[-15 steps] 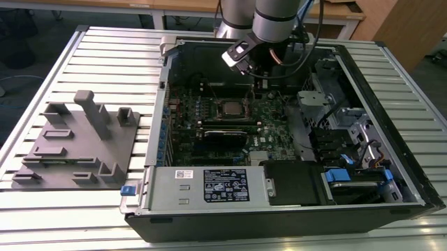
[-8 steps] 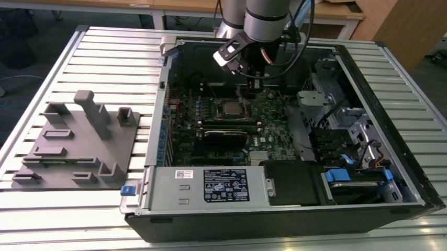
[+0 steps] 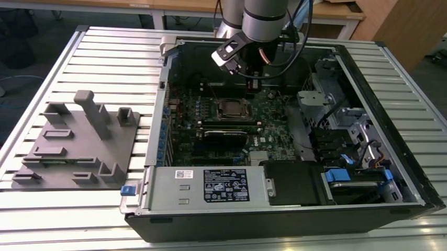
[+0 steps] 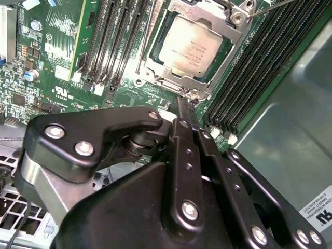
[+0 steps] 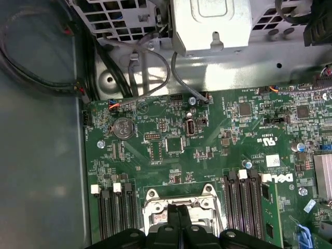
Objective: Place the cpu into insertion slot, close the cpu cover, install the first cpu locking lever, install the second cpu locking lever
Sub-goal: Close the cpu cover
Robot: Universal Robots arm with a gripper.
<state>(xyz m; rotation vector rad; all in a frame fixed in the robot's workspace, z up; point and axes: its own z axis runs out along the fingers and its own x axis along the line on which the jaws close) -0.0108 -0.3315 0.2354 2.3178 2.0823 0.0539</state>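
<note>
Hanging just beside the cpu [image 4: 189,44], end effector [image 4: 185,106] seemingly closed.

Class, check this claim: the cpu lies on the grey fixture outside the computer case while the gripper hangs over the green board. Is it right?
Not quite. The cpu sits in the insertion slot on the green board, as the second wrist view shows. The gripper does hang over that board.
</note>
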